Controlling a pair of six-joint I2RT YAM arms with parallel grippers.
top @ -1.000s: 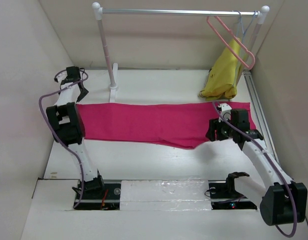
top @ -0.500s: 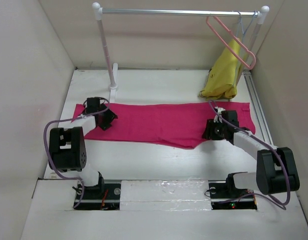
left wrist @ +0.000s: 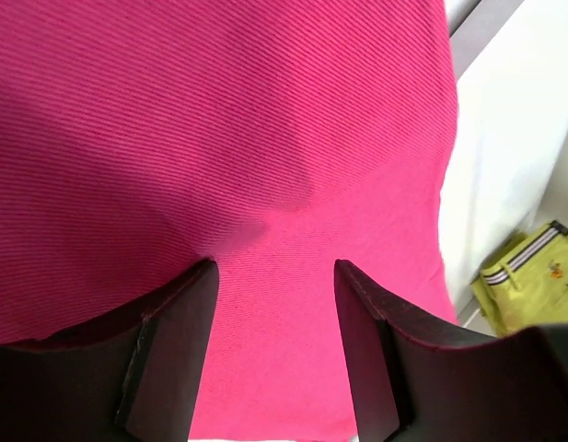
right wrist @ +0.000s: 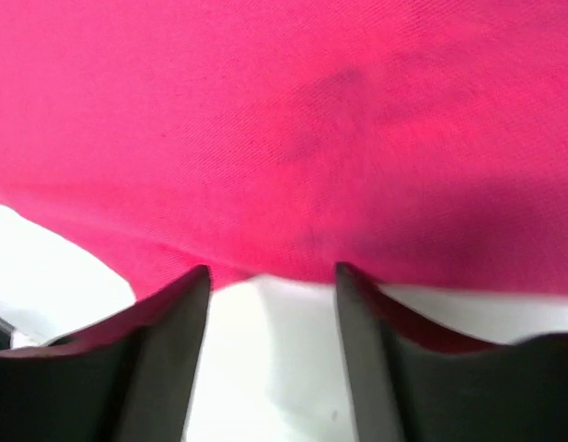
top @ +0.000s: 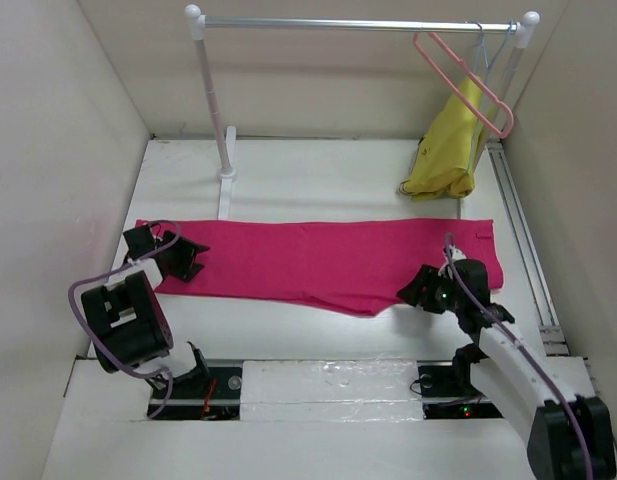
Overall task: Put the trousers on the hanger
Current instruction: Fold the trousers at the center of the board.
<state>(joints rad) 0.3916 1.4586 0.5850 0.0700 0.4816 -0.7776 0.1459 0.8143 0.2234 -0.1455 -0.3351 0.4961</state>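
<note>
The magenta trousers point(top: 318, 260) lie flat across the table, legs stretched left to right. My left gripper point(top: 188, 260) is low over their left end. In the left wrist view it point(left wrist: 276, 272) stands open, with smooth cloth point(left wrist: 219, 120) under and between the fingers. My right gripper point(top: 413, 290) is at the near edge of the trousers' right part. It point(right wrist: 272, 274) is open, white table shows between its fingers, and the cloth's hem point(right wrist: 284, 110) lies just ahead of the tips. The salmon-pink hanger point(top: 463, 80) hangs on the rail at the back right.
A clothes rail point(top: 358, 24) on a white post point(top: 216, 110) spans the back. A mustard-yellow garment point(top: 448, 150) hangs at its right end on a pale blue-grey hanger point(top: 491, 55). A metal track point(top: 523, 240) runs along the right wall. Walls close in left and right.
My left gripper came from the far-left corner onto the trousers' left end. The right gripper drew back toward the near edge. The trousers now lie slightly nearer the front.
</note>
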